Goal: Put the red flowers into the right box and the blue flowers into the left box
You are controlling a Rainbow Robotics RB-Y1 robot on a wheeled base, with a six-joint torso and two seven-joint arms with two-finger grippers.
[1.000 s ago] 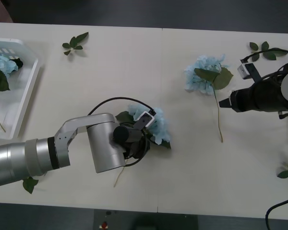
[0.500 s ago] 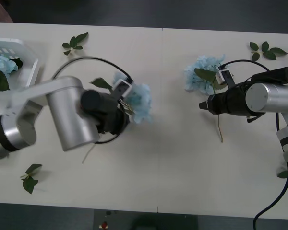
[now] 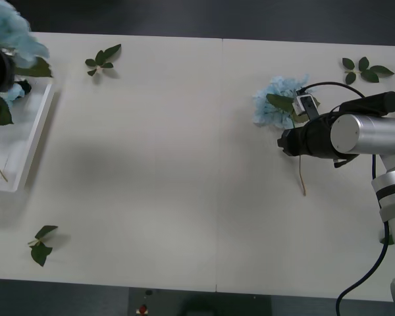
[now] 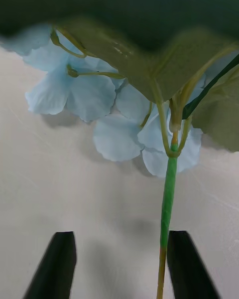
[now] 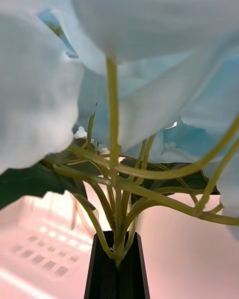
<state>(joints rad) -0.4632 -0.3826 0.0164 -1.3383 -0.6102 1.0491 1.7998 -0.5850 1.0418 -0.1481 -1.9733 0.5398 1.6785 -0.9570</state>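
Our left gripper (image 5: pixel 117 274), which was mid-table a moment ago, is now holding a fluffy pale-blue hydrangea head (image 3: pixel 10 29) by its stem above the slotted white plastic basket (image 3: pixel 34 131). Our right gripper (image 4: pixel 119 264), jaws wide, is straddling the green stem of another blue hydrangea (image 3: pixel 276 102) lying on the white table (image 3: pixel 171 164). We judge two placements remain.

Three blue flowers can be counted: one (image 3: pixel 280 101) on the table with its stem between the right gripper's (image 4: pixel 119 264) spread fingers, one (image 3: pixel 12 29) clamped in the left gripper's (image 5: pixel 118 274) fingers, one (image 3: pixel 10 92) in the left box (image 3: pixel 33 141). Four loose leaf sprigs (image 3: pixel 103 58) (image 3: pixel 364 69) (image 3: pixel 41 243) lie on the table. There is one box.
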